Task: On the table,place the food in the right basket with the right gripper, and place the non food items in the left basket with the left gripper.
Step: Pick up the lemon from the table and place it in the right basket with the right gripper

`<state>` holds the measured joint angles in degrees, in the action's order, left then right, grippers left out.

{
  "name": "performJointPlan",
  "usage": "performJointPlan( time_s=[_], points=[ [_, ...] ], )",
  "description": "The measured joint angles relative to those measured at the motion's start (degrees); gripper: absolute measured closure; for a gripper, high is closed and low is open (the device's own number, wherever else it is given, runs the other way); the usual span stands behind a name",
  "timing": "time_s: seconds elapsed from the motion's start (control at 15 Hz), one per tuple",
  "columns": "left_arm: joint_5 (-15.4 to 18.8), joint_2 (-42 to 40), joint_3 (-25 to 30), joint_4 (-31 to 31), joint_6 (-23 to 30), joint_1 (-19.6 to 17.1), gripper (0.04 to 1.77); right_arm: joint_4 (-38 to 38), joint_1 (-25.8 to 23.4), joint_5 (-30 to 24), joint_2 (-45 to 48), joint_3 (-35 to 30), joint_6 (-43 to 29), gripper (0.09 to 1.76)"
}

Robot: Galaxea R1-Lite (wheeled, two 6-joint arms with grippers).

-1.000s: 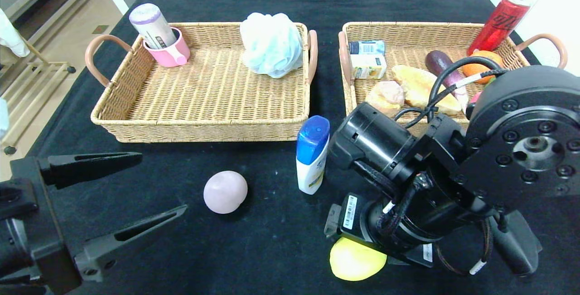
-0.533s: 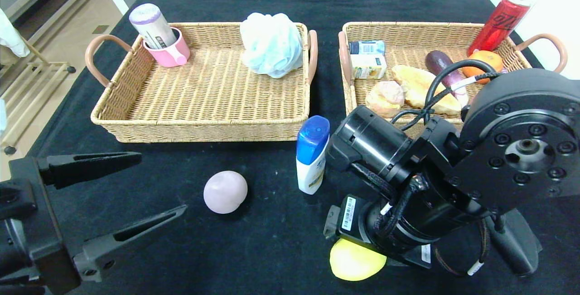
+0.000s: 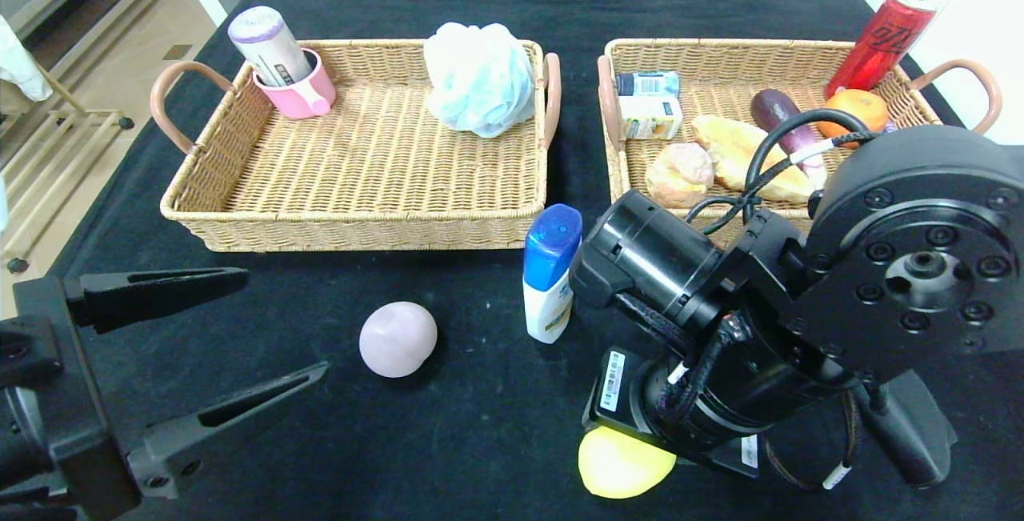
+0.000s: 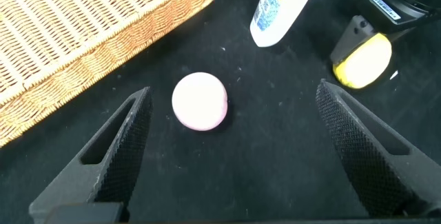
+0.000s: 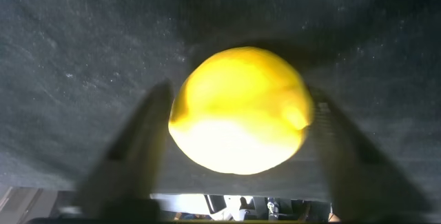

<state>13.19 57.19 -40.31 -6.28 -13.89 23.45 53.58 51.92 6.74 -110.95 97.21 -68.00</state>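
Note:
A yellow lemon (image 3: 620, 469) lies on the black table near the front edge, also in the left wrist view (image 4: 363, 61). My right gripper (image 5: 240, 93) is down over it, with a finger against each side of the lemon (image 5: 241, 114); in the head view the arm hides the fingers. A pink ball (image 3: 398, 338) and an upright white shampoo bottle with a blue cap (image 3: 550, 273) stand mid-table. My left gripper (image 3: 286, 322) hangs open and empty at the front left, with the ball (image 4: 200, 100) just ahead of its fingers.
The left basket (image 3: 360, 221) holds a pink cup with a tube and a blue bath sponge (image 3: 478, 77). The right basket (image 3: 720, 45) holds milk cartons, bread, an eggplant, an orange and a red can (image 3: 880, 39).
My right gripper has begun to close on the lemon, and the lemon has shifted slightly left with it. The left arm has barely moved.

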Motion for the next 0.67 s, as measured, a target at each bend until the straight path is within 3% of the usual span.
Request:
performJointPlan(
  time_s=[0.13,0.67],
  points=[
    [0.0,0.0,0.0,0.0,0.0,0.0,0.09,0.0,-0.1,0.0,-0.1,0.0,0.0,0.71],
    [0.0,0.0,0.1,0.1,0.0,0.0,0.09,0.0,-0.2,-0.1,-0.2,0.0,-0.2,0.75]
  ],
)
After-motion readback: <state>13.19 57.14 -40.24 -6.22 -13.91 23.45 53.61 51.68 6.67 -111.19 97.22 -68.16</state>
